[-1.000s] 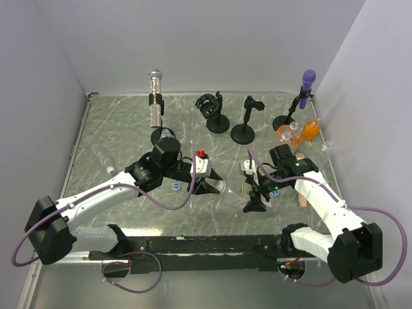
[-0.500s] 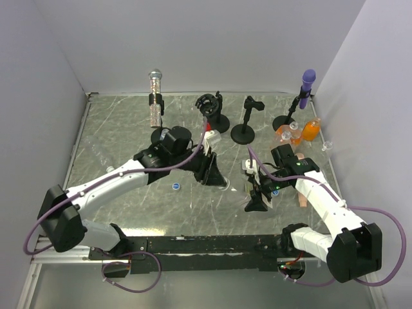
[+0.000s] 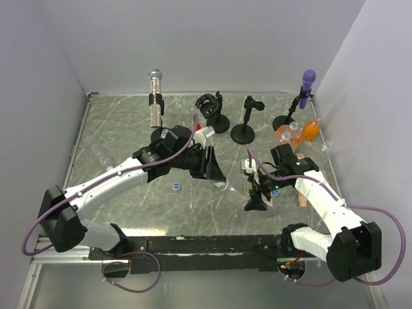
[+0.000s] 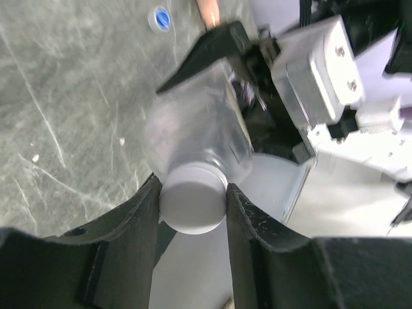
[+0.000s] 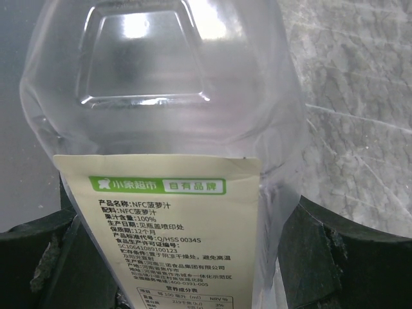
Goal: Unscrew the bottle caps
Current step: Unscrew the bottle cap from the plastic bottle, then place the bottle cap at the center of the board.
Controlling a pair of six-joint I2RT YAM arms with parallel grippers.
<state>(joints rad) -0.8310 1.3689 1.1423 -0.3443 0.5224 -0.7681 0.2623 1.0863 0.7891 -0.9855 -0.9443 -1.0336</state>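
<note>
Over the tabletop (image 3: 116, 129), the clear bottle (image 5: 161, 77) is held at both ends — right gripper (image 5: 187, 270) clamped round its labelled body, left gripper (image 4: 192, 190) pinched on the white cap (image 4: 193, 209). To do this well, I judge: roll the left wrist about the bottle's axis, hold the right firm without crushing, and draw back only once the threads release.

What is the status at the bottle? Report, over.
Left gripper shut on white cap. Right gripper holding clear labelled bottle. Loose blue cap lies apart, nothing blocking.
</note>
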